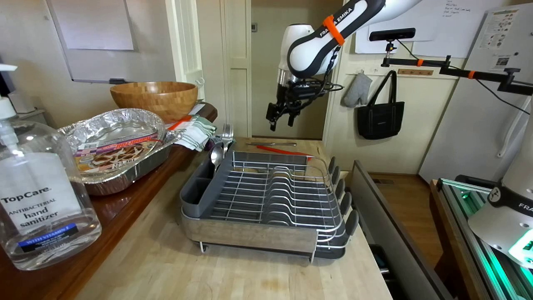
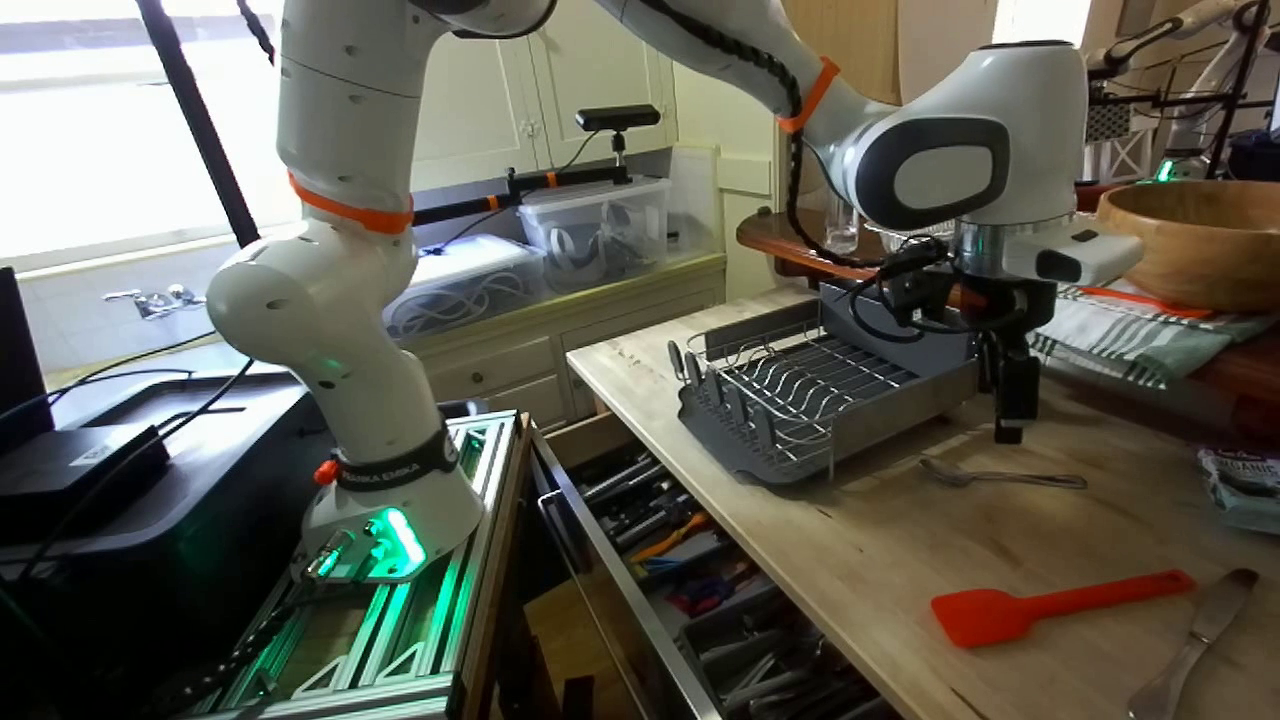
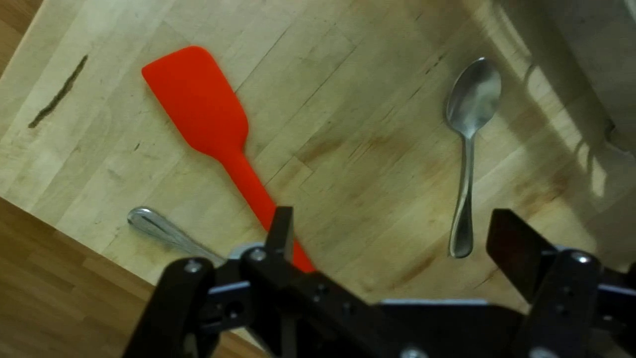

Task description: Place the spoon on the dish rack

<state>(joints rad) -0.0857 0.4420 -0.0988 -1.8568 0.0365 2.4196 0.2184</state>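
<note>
Hanging above the counter (image 3: 367, 199), my end effector (image 3: 390, 226) holds nothing; its two fingers stand well apart, facing each other along the 9-to-3 o'clock line of the wrist view. The spoon (image 3: 467, 159) lies loose on the counter, between 1 and 2 o'clock from the middle of my gap. Its long axis runs close to the 12-to-6 line, bowl toward 12 and handle end toward 6, so that my fingers face each other across that axis; I judge that a pinch on the handle calls for little turn of the wrist. The handle sits on the 3 o'clock side of centre, which suggests a shift toward 2 o'clock before I descend. Thin and flat as it is, it could be missed unless my fingertips come right down to the counter.

The dish rack (image 2: 900, 412), the place for setting down, stands at 9 to 10 o'clock from me in an exterior view. Its cutlery holder (image 1: 218, 179) contains a second spoon (image 1: 216, 157); I take the loose one to be meant. At 10 o'clock in the wrist view lies the red spatula (image 3: 198, 109), its handle partly hidden by my 9 o'clock finger.
</note>
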